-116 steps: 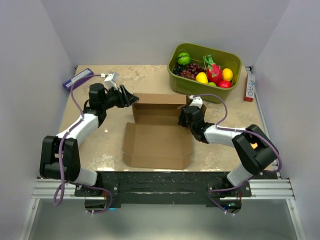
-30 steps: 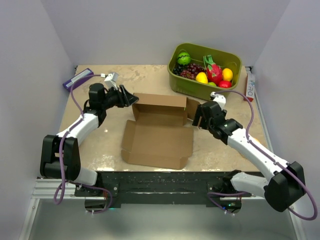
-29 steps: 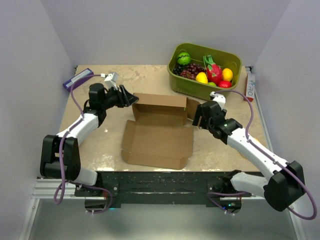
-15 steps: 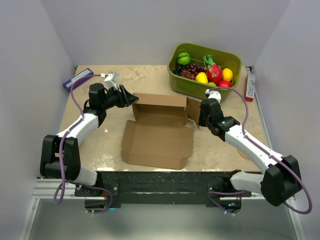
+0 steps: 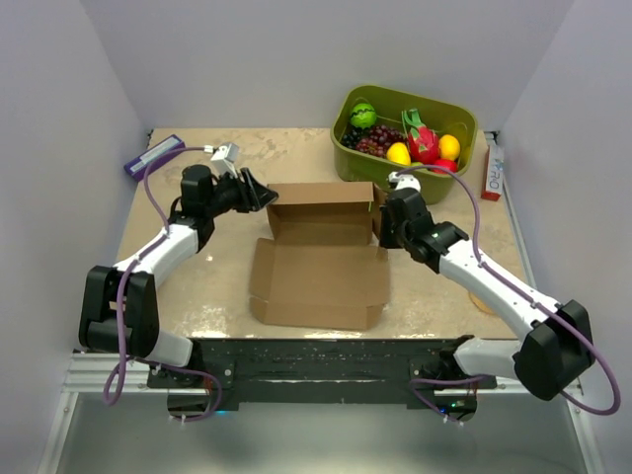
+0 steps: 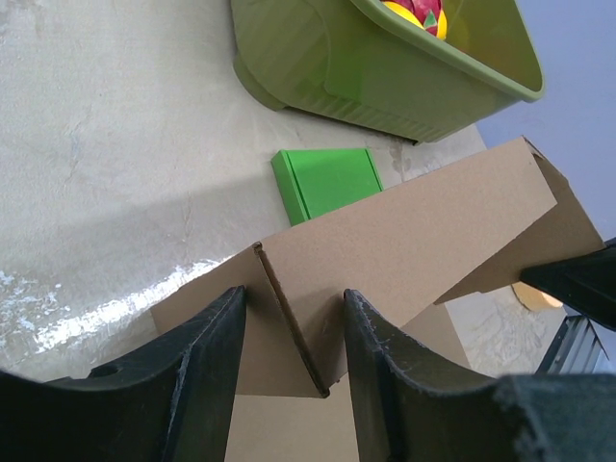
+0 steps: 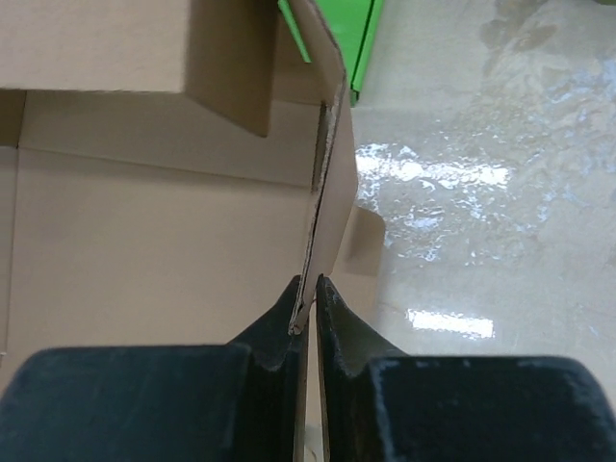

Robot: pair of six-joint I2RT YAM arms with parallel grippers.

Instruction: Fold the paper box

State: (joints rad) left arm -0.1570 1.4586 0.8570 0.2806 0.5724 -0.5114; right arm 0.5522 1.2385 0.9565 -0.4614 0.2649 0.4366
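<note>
Paper box point(image 5: 321, 262) lying crosswise between both arms: right wall pinched edge-on in right end effector point(image 7: 306, 313); left end effector point(image 6: 292, 318) agape, straddling left wall.

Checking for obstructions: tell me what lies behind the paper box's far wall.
A flat green box lies on the table behind the paper box, before the fruit bin. The cardboard hides part of it.
</note>
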